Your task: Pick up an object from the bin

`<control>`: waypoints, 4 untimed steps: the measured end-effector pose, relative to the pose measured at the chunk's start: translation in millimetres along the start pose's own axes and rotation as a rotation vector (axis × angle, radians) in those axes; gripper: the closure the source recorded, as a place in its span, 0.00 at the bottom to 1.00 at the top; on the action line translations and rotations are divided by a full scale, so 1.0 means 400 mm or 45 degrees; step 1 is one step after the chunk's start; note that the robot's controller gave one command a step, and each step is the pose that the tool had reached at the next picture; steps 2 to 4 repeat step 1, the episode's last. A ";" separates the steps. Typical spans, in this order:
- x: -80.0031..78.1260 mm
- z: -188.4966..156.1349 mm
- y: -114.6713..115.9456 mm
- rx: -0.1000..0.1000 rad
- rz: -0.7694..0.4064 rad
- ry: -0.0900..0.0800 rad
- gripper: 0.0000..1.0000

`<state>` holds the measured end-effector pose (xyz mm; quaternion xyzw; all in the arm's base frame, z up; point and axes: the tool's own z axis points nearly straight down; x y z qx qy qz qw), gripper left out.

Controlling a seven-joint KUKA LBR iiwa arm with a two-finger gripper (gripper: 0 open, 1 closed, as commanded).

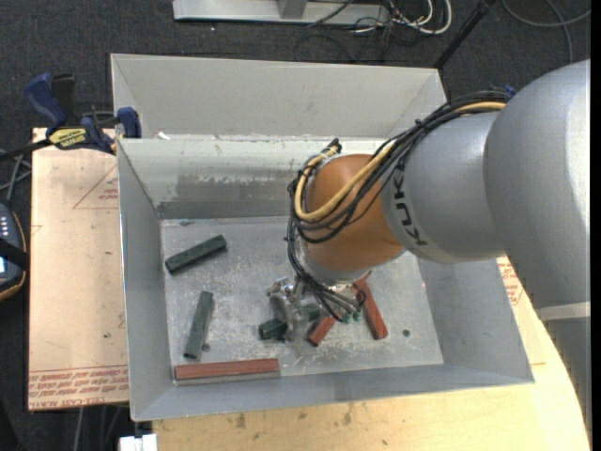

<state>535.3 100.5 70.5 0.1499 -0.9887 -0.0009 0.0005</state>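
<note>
grey arm [488, 186] with its orange cover [343, 214] reaches in from the right, its hand [299, 310] low over the bin [141, 280] floor at lower centre; whether it is spread or pressed together cannot be told. just beside it lie a small dark block [272, 330], a short red piece [319, 332] and a red stick [376, 319]. bare floor opens leftward to an upper dark bar [195, 254] and a lower dark bar [197, 324]. a long red-brown bar [225, 369] hugs the lower edge.
</note>
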 end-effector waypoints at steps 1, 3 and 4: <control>-0.012 -0.344 0.021 0.002 -0.035 -0.005 1.00; -0.012 -0.344 0.021 0.002 -0.035 -0.005 1.00; -0.012 -0.344 0.021 0.002 -0.035 -0.005 1.00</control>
